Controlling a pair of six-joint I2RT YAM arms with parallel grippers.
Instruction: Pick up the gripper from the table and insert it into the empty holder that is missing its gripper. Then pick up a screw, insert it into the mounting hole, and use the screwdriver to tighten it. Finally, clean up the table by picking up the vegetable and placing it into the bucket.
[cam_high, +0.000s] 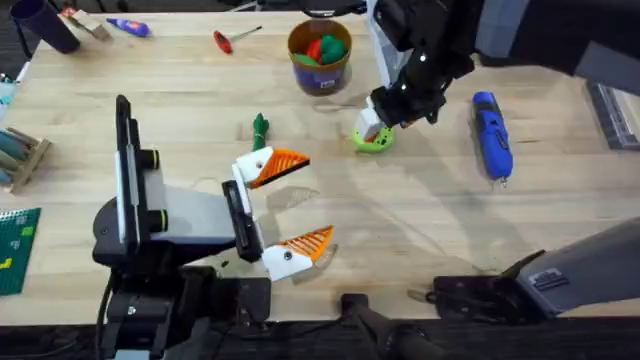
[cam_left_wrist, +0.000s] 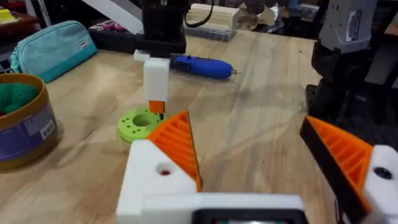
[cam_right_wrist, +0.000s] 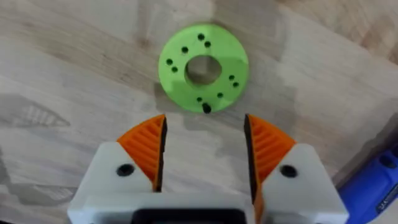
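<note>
The right gripper (cam_high: 378, 124) hangs over the far middle of the table, right above a lime-green ring (cam_high: 373, 141) with small holes around it. Its jaws are spread apart with nothing between them, and the ring (cam_right_wrist: 203, 67) sits just past the orange pads (cam_right_wrist: 147, 144). The left gripper (cam_high: 292, 205) is held well above the middle of the table, jaws wide open too, one orange wedge (cam_high: 278, 164) pointing out and the other closer to the table edge. The little dark-green vegetable (cam_high: 260, 127) lies on the wood just beyond the left arm's fingers, not touching anything. The orange bucket (cam_high: 319, 56) with the blue band stands at the far side, with red and green toy bits inside. A blue screwdriver (cam_high: 491, 135) lies off to the right of the ring, well apart from it
</note>
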